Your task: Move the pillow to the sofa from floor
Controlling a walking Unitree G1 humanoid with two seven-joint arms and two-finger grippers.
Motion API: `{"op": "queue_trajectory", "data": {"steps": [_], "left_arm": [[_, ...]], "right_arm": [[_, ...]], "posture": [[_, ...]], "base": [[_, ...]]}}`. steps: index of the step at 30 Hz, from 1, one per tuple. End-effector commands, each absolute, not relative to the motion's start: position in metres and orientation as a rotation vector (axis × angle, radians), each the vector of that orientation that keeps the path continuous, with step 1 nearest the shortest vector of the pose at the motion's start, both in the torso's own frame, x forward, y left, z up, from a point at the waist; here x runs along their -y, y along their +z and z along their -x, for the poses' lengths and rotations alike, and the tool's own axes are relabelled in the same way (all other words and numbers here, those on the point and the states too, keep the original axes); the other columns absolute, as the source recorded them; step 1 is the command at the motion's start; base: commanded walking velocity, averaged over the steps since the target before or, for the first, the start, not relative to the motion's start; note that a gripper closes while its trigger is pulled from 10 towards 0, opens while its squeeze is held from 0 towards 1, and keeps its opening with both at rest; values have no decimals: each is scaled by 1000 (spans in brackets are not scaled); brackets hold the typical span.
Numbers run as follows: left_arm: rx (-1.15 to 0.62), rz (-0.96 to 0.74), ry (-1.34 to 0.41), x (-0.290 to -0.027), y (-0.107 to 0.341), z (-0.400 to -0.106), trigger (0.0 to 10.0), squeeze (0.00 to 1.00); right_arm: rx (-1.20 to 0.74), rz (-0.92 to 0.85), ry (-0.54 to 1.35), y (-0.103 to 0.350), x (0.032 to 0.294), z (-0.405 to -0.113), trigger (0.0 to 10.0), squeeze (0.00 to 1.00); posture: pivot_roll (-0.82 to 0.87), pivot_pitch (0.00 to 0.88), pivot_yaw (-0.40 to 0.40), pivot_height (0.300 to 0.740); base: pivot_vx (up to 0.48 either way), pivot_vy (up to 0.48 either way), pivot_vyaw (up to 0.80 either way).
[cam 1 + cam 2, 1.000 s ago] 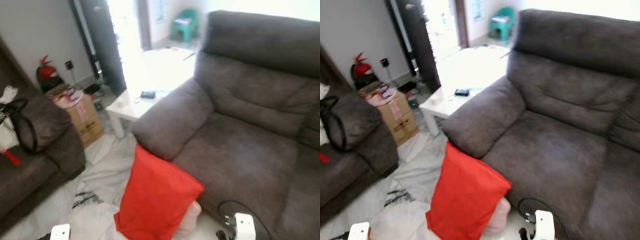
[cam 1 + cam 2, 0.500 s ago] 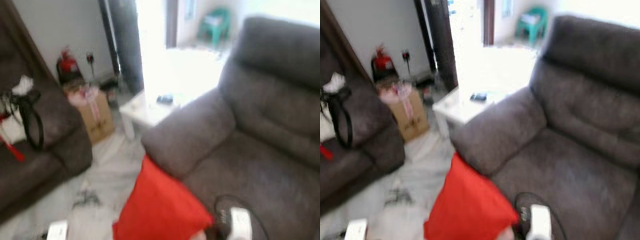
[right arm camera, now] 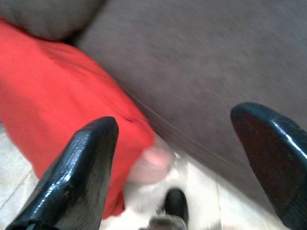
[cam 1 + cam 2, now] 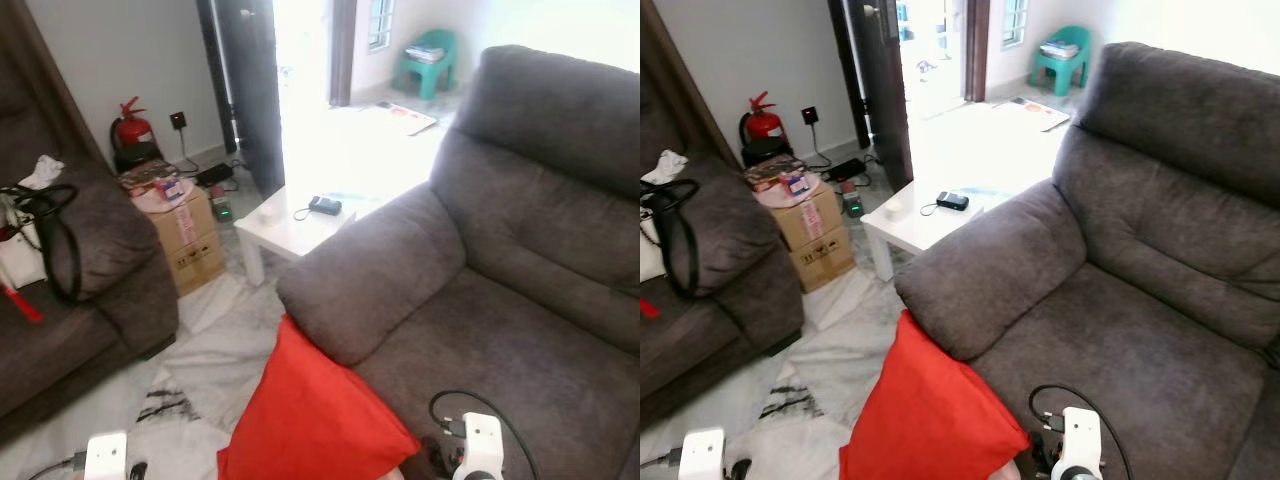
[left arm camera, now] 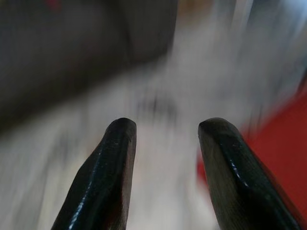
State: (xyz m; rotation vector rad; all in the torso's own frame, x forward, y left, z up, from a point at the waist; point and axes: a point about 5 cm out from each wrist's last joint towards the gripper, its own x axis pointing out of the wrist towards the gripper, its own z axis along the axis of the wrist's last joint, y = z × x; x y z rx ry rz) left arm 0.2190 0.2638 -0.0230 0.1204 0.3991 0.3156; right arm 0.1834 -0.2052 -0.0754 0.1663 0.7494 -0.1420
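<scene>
Pillow (image 4: 310, 415): red, on floor, leaning against sofa (image 4: 500, 290) front below armrest | Left gripper (image 5: 165, 143): fingers parted, empty, over floor | Right gripper (image 3: 184, 143): fingers wide apart, empty, near pillow and sofa seat

White side table (image 4: 285, 222), cardboard box (image 4: 190, 238), red fire extinguisher (image 4: 131, 130), teal stool (image 4: 428, 58)

floor: pale marble (image 4: 215, 350) | 9 o'clock: dark couch (image 4: 60, 300) | 12 o'clock: white low table (image 4: 300, 215), bright doorway (image 4: 300, 50) | 10 o'clock: cardboard box (image 4: 190, 235), fire extinguisher (image 4: 133, 130) | 1 o'clock: teal chair (image 4: 425, 60)
</scene>
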Motion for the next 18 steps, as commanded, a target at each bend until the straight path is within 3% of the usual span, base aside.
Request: {"op": "queue_trajectory", "data": {"steps": [1, 2, 3, 5, 13, 18], "left_arm": [[-227, -181, 305, -268, 6, -240, 10000, 0], [-193, -203, 288, -267, 11, -242, 10000, 0], [-98, -257, 251, -262, 26, -250, 10000, 0], [-19, -272, 224, -256, 40, -257, 10000, 0], [195, -300, 84, -217, 81, -280, 10000, 0], [226, -293, 84, -202, 88, -274, 10000, 0]], "right_arm": [[-647, -171, -178, -63, 212, -200, 10000, 0], [-585, -170, -186, -54, 217, -211, 10000, 0], [-394, -156, -170, -21, 233, -245, 10000, 0], [-292, -136, -131, -3, 235, -258, 10000, 0], [-104, -98, -32, 28, 211, -279, 10000, 0], [-19, -70, 17, 39, 200, -277, 10000, 0]], "posture": [[6, 0, 28, 740], [3, 0, 31, 740], [3, 0, 31, 740], [4, 0, 31, 740], [2, 0, 44, 740], [2, 0, 45, 740]], "base": [[0, 0, 0], [0, 0, 0], [0, 0, 0], [0, 0, 0], [0, 0, 0], [0, 0, 0]]}}
